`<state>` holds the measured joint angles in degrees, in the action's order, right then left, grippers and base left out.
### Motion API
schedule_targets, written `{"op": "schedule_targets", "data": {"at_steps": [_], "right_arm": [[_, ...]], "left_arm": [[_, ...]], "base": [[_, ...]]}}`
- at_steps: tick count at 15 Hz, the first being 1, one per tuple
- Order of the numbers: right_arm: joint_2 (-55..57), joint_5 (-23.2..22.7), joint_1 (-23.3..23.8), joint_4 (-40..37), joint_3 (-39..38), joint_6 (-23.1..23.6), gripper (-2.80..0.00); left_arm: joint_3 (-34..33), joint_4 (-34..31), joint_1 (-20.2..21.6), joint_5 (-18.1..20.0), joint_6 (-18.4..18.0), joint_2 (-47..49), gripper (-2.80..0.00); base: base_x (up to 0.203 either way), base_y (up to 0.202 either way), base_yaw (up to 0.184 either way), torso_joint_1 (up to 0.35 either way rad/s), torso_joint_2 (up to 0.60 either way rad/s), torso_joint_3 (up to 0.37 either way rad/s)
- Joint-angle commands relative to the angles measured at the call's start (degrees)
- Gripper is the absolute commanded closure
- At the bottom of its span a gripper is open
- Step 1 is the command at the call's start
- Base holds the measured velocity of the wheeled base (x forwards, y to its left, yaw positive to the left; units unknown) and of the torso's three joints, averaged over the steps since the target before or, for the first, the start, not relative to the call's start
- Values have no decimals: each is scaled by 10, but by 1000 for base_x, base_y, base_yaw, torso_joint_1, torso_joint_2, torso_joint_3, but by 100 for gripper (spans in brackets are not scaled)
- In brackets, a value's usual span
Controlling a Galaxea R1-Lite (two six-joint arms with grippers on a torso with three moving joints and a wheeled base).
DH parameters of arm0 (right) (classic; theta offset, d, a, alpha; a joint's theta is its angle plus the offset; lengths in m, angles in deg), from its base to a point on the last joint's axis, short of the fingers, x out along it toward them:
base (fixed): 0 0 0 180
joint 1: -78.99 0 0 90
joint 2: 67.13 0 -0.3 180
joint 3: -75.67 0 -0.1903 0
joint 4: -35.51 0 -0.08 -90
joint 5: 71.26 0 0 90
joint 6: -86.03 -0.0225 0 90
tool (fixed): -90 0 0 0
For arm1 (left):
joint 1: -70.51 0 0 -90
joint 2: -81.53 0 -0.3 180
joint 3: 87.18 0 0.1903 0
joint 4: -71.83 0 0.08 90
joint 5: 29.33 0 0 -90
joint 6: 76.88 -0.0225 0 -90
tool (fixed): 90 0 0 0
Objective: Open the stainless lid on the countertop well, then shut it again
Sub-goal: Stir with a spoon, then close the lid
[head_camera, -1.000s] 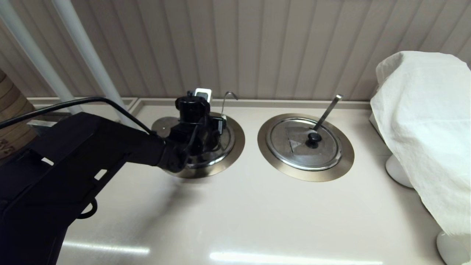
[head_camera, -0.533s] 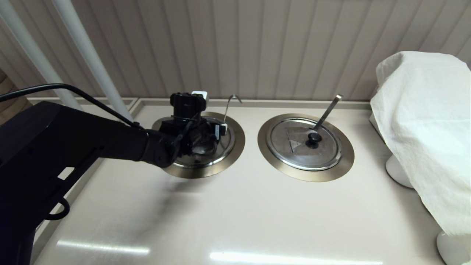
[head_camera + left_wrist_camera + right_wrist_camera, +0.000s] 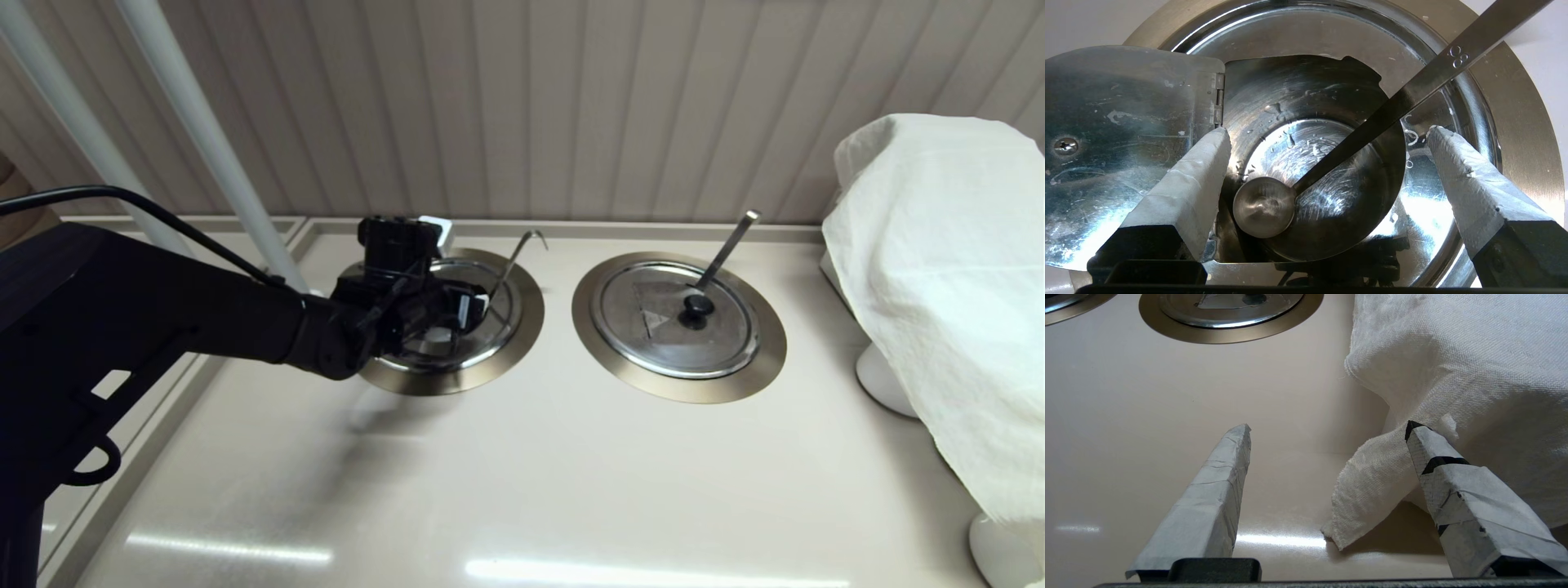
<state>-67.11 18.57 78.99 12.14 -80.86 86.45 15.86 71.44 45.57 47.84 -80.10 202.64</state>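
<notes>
My left gripper [image 3: 462, 309] hovers open over the left countertop well [image 3: 526, 314], the one with the thin hook-tipped ladle handle [image 3: 522, 249]. Seen from the left wrist, the stainless lid's hinged section [image 3: 1126, 143] is swung open with its underside showing. One fingertip [image 3: 1214, 141] sits right by the hinge, and I cannot tell whether it touches. Nothing is between the fingers of the left gripper [image 3: 1327, 132]. Below them the steel pot is exposed, with the ladle bowl [image 3: 1263, 207] resting inside. The lid's knob is hidden.
The twin lid [image 3: 678, 318] with the flat-tipped ladle handle [image 3: 727, 245] lies shut in the right ring. A white cloth [image 3: 947, 286] covers something at the right edge. My right gripper [image 3: 1327, 428] is parked open low by that cloth [image 3: 1453, 367]. A panelled wall runs behind the counter.
My left arm has drawn back to the left and dropped lower over the well. The hook-tipped ladle handle has tipped to the right.
</notes>
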Motion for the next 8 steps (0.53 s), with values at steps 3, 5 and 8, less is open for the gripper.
{"op": "schedule_targets", "data": {"at_steps": [3,5,8], "right_arm": [[0,0,0,0,0,0,-280],[0,0,0,0,0,0,-280],[0,0,0,0,0,0,-280]], "left_arm": [[-4,4,9,1,0,-9,-280],[-6,5,30,19,5,-44,-280],[-12,-14,80,100,52,-125,-280]], "base": [[0,0,0,0,0,0],[0,0,0,0,0,0],[0,0,0,0,0,0]]}}
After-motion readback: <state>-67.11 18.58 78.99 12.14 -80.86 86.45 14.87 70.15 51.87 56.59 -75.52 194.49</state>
